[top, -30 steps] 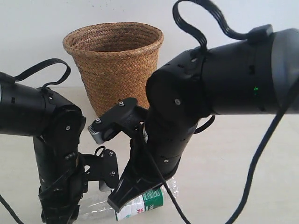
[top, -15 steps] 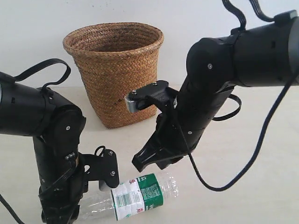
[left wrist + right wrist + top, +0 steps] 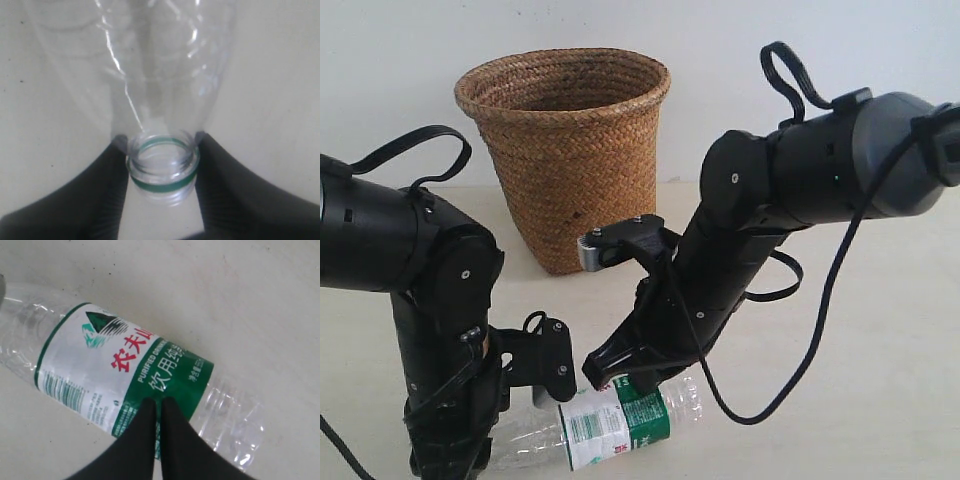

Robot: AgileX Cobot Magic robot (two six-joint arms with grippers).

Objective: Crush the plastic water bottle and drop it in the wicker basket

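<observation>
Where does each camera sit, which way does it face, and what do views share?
Exterior view: a separate camera facing across the table; sees the wicker basket, the plastic water bottle lying before it, left arm and right arm.
Left wrist view: on the left arm, looking along the left gripper at the bottle's open mouth; jaws grip its neck.
Right wrist view: on the right arm, looking down on the bottle's label; right gripper shows, jaws closed.
Shared: all three show the bottle.

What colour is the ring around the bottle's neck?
Green ring on the clear plastic water bottle; left wrist view shows it best.
</observation>
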